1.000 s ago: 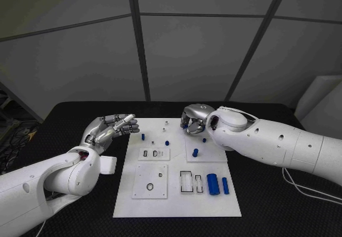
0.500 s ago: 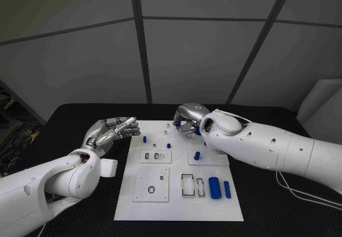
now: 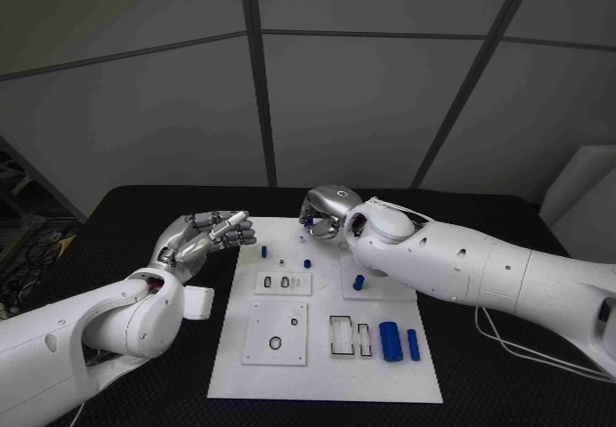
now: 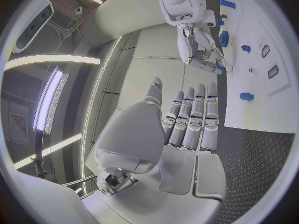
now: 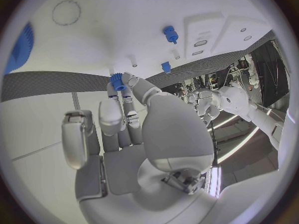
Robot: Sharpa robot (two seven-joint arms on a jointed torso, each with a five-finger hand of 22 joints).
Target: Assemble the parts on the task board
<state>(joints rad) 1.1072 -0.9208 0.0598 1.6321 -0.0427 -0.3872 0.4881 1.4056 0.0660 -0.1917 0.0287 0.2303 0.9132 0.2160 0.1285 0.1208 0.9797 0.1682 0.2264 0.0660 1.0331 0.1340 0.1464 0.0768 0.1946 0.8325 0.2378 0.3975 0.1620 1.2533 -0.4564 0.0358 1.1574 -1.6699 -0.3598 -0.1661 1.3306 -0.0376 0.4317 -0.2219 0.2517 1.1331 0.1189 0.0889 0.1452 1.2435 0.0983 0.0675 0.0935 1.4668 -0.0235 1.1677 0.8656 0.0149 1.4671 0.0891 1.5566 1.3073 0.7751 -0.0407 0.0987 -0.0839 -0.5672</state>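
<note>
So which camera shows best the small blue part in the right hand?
The right wrist view: the blue part sits clearly at the fingertips of the right hand. In the head view the hand mostly hides it. In the left wrist view it is too small.

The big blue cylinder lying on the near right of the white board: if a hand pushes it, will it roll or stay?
The big blue cylinder lies on its side, so a sideways push would probably roll it. Pushed along its length, it would more likely slide, since the task board looks smooth. The thinner blue rod lies just beside it, so a roll that way could knock it.
</note>
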